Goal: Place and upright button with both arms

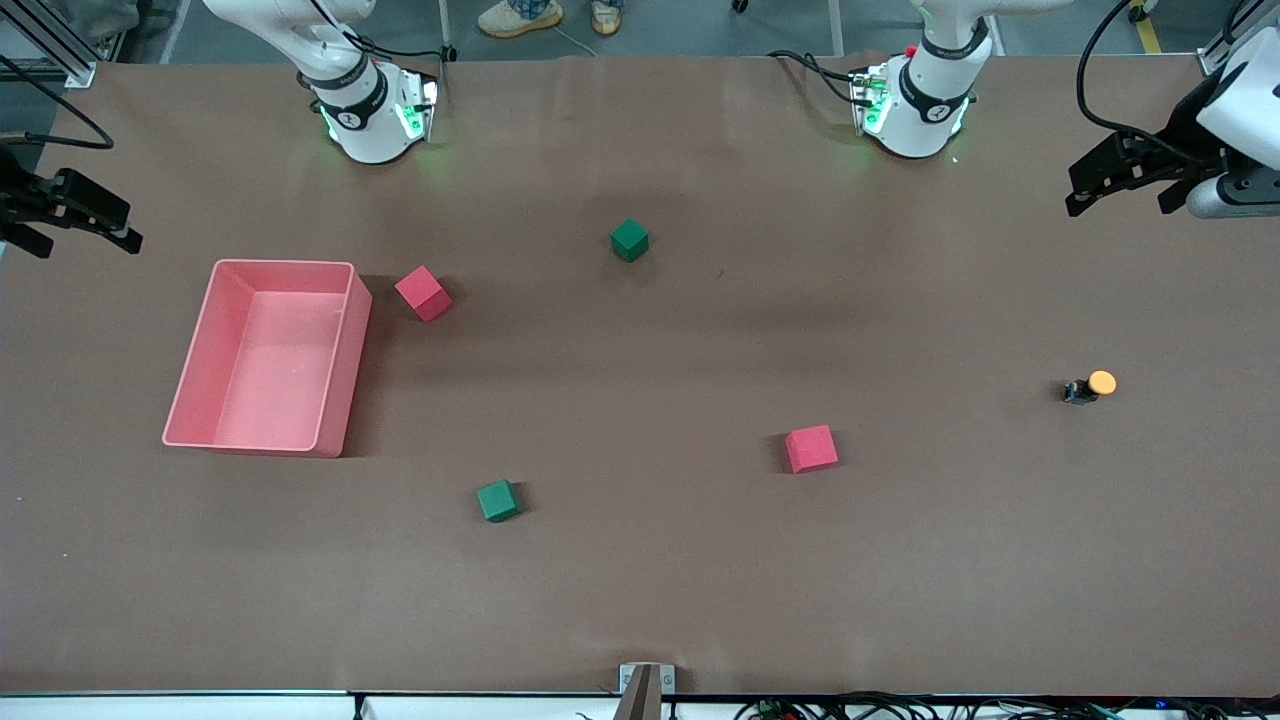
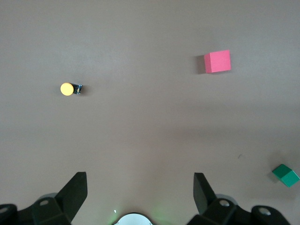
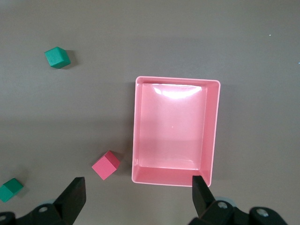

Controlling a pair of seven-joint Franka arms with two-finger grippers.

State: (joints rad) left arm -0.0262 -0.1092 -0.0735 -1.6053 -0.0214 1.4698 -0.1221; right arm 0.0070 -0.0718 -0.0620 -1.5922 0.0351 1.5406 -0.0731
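The button (image 1: pixel 1090 386) lies on its side on the brown table toward the left arm's end, its round orange cap level with its small black and blue body. It also shows in the left wrist view, button (image 2: pixel 70 88), on bare table. My left gripper (image 1: pixel 1118 203) hangs open high over that end of the table, with nothing between its fingers (image 2: pixel 75 190). My right gripper (image 1: pixel 85 238) hangs open over the right arm's end, above the table beside the pink bin (image 3: pixel 177 80). It holds nothing either.
The pink bin (image 1: pixel 345 372) stands empty toward the right arm's end. One red cube (image 1: pixel 423 293) sits beside it, another red cube (image 1: pixel 811 448) lies mid-table. One green cube (image 1: pixel 629 240) is nearer the arm bases, a second green cube (image 1: pixel 498 500) nearer the front camera.
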